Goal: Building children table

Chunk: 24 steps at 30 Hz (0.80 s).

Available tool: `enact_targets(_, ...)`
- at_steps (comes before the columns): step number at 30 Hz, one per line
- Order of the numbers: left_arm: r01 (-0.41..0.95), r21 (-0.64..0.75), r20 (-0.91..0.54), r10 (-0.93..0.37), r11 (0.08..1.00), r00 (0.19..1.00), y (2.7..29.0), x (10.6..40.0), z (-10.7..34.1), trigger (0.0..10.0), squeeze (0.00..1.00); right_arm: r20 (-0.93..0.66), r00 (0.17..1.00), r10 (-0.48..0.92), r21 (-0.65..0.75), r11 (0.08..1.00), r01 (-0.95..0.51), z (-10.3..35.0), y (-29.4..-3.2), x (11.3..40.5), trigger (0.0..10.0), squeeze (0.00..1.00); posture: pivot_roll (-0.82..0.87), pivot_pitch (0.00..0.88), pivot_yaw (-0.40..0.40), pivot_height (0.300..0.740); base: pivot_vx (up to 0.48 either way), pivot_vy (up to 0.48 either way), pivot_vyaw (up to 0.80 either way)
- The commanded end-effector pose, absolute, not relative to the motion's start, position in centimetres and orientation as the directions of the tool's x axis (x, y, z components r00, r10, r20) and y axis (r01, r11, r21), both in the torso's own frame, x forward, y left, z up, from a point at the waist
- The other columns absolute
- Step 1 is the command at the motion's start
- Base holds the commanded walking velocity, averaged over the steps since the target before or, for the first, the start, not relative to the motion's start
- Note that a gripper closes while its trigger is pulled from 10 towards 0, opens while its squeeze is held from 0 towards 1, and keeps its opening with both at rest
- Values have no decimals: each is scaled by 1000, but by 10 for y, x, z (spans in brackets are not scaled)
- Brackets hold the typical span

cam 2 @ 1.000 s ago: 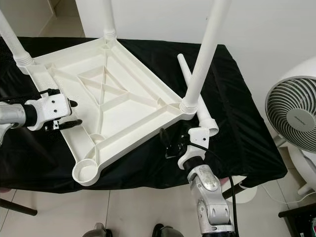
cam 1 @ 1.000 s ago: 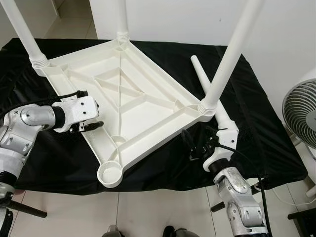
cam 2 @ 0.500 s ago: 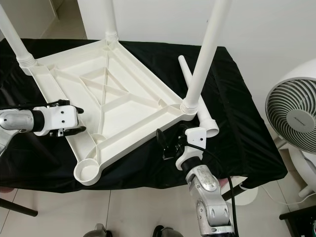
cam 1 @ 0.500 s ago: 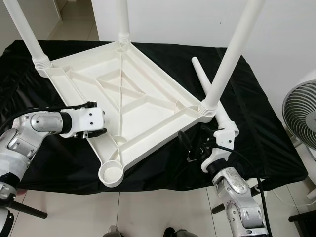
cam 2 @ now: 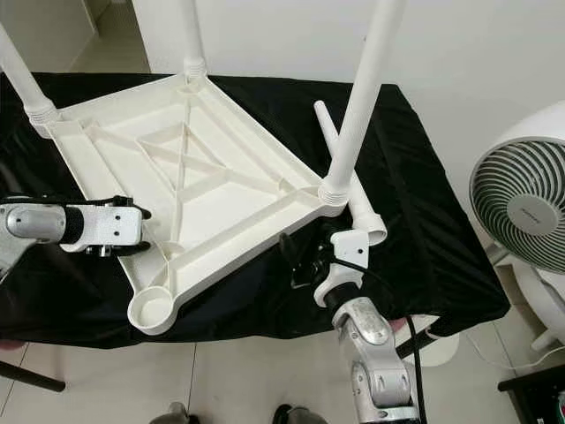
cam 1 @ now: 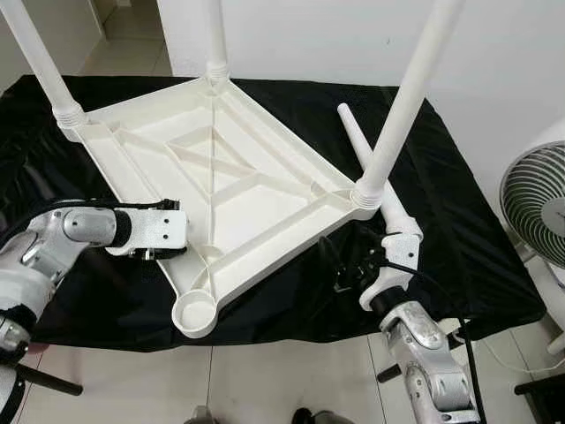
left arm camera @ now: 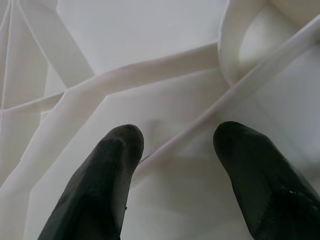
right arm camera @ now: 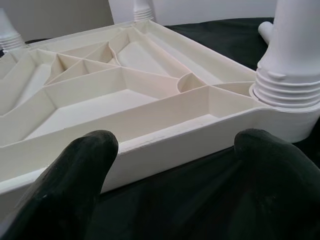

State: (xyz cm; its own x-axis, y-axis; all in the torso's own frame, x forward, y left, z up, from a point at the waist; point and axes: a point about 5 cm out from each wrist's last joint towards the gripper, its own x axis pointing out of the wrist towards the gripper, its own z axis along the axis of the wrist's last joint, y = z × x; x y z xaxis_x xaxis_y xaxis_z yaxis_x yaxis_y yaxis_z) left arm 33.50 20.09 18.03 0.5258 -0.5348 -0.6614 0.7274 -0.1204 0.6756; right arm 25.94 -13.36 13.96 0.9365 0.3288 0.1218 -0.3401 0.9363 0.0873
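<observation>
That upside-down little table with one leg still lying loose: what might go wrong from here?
The tabletop lies skewed, its empty leg socket near the edge of the black-covered table; a push from the left gripper, open over a rib, might slide it off. The loose leg rests close behind a standing leg, so it may snag. The right gripper is open beside the rim.

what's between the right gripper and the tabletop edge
Only bare black cloth: in the right wrist view the right gripper, jaws open, faces the upturned tabletop rim with nothing between.

A white plastic tabletop point(cam 1: 221, 190) is lying on a black cloth point(cam 1: 459, 212). Beside the cloth, a white fan point(cam 2: 521, 208) is showing grey blades.
</observation>
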Motion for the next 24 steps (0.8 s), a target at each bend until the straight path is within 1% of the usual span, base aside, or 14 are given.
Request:
enact_targets(1,813,530,-790,-488,-240,371,202,327,168,10000,0,120,935,334,85,935,-345,140,-133,258,10000,0,93,93,-10,740,0,0,0)
enact_targets(4,805,531,-795,-485,-264,365,199,328,168,10000,0,120,935,333,84,935,-344,140,-134,258,10000,0,88,95,-6,740,0,0,0)
enact_targets(6,793,523,-807,-481,-312,343,192,330,166,10000,0,120,936,331,81,936,-341,140,-135,258,10000,0,86,99,-2,740,0,0,0)
enact_targets(8,784,518,-813,-481,-341,328,186,331,166,10000,0,120,938,326,79,938,-336,141,-136,257,10000,0,84,102,0,740,0,0,0)
enact_targets(15,776,495,-832,-471,-391,293,181,332,164,10000,0,117,942,316,80,942,-326,140,-137,255,10000,0,75,115,12,740,0,0,0)
enact_targets(16,776,484,-839,-466,-404,281,181,332,164,9725,0,117,943,312,81,943,-322,140,-137,254,10000,0,73,121,17,740,0,0,0)
enact_targets(17,776,484,-839,-466,-404,281,181,332,164,9725,0,117,943,312,81,943,-322,140,-137,254,10000,0,73,121,17,740,0,0,0)
enact_targets(18,778,472,-846,-461,-414,268,180,333,164,980,0,116,944,309,83,944,-319,140,-137,254,10000,0,74,124,20,740,0,0,0)
enact_targets(19,785,456,-854,-455,-420,253,181,333,164,0,0,116,945,306,85,945,-316,140,-137,253,10000,0,71,130,26,740,0,0,0)
enact_targets(22,785,456,-854,-455,-420,253,181,333,164,0,0,116,945,306,85,945,-316,140,-137,253,10000,0,71,130,26,740,0,0,0)
enact_targets(24,797,432,-864,-447,-423,231,182,335,166,0,0,114,947,299,87,947,-309,139,-137,252,10000,0,69,138,31,740,0,0,0)
